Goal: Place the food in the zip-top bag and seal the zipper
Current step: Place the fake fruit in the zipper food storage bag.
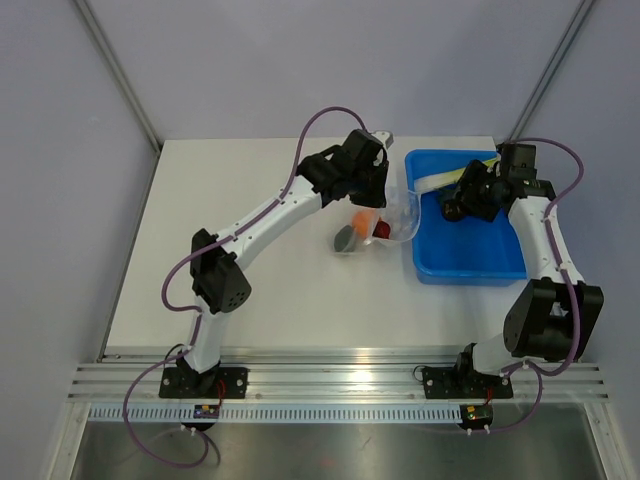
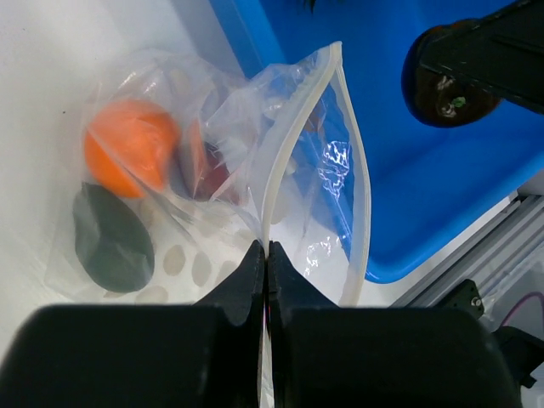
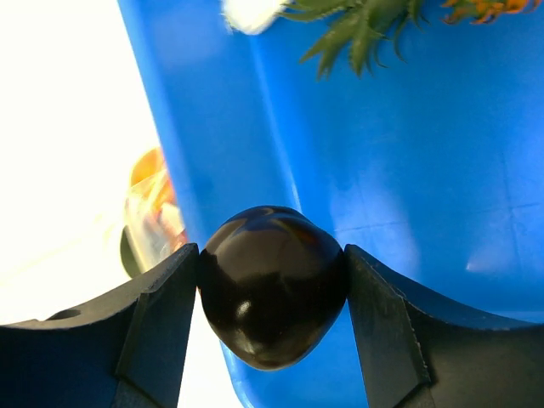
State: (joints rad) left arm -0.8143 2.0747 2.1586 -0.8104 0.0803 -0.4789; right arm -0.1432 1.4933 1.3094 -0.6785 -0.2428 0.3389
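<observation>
The zip-top bag (image 2: 212, 110) lies on the white table just left of the blue bin, its mouth open toward the bin. My left gripper (image 2: 268, 246) is shut on the zipper (image 2: 280, 161) strip at the mouth edge. Inside the bag are an orange piece (image 2: 127, 149), a dark green piece (image 2: 110, 238) and a reddish piece (image 2: 204, 166). My right gripper (image 3: 270, 251) is shut on a dark round piece of food (image 3: 272, 297) above the bin's left part, close to the bag's mouth. Pineapple leaves (image 3: 348, 25) show at the bin's far end.
The blue bin (image 1: 470, 265) stands at the right of the table (image 1: 250, 300). Grey walls close in the back and sides. An aluminium rail (image 1: 340, 375) runs along the near edge, where both arm bases stand.
</observation>
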